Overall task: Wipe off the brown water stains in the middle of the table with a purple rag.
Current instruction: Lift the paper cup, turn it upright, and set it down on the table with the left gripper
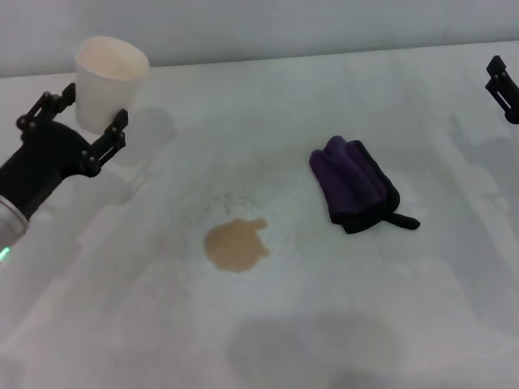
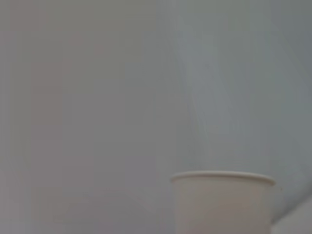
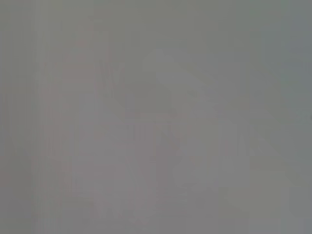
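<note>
Head view: purple rag point(image 1: 358, 185) well apart from right pincer point(image 1: 503, 87).

Matte black left end effector point(image 1: 85, 126), jointed linkage fingers, silver wrist ring.

In the upper left of my head view stands a white paper cup point(image 1: 108, 83), upright, its rolled rim open toward me and its inside tinted a faint tan. My left wrist view catches that same cup at the lower right, only the rim and the top of its wall showing against a plain pale grey background.
</note>
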Robot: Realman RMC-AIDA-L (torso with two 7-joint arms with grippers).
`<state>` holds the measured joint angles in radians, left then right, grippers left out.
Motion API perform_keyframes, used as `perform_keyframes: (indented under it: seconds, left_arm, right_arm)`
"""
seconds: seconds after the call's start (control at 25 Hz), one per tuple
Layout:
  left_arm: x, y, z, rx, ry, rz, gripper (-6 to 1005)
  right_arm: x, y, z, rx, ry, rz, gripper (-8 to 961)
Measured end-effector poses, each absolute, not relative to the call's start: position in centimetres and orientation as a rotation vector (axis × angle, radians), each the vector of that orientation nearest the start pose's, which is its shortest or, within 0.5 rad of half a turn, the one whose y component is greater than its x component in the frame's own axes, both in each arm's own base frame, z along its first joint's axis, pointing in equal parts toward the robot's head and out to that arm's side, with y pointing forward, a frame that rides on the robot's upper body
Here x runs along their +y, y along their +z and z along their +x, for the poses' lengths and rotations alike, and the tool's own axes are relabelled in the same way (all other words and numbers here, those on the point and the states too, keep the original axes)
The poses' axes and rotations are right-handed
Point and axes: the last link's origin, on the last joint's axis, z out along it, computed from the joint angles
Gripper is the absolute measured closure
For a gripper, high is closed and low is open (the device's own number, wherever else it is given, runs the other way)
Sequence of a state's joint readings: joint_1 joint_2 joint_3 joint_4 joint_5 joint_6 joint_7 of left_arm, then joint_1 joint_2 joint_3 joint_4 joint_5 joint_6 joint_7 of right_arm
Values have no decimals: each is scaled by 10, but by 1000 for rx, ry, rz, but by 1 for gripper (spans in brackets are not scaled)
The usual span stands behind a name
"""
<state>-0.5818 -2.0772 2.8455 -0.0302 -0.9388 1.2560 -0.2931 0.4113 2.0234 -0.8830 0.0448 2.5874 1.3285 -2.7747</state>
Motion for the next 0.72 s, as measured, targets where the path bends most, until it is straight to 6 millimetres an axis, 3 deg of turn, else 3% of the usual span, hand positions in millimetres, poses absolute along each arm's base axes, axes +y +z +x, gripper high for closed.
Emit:
perform_keyframes:
  seconds: [0.36, 0.72]
  left_arm:
    - [326, -67, -298, -581, -744, -1940, 245]
    - [318, -85, -316, -736, -606, -1950, 245]
  right_arm:
    - [310, 36, 365, 570, 761, -1516, 86]
    - [313, 35, 363, 567, 763, -1520, 86]
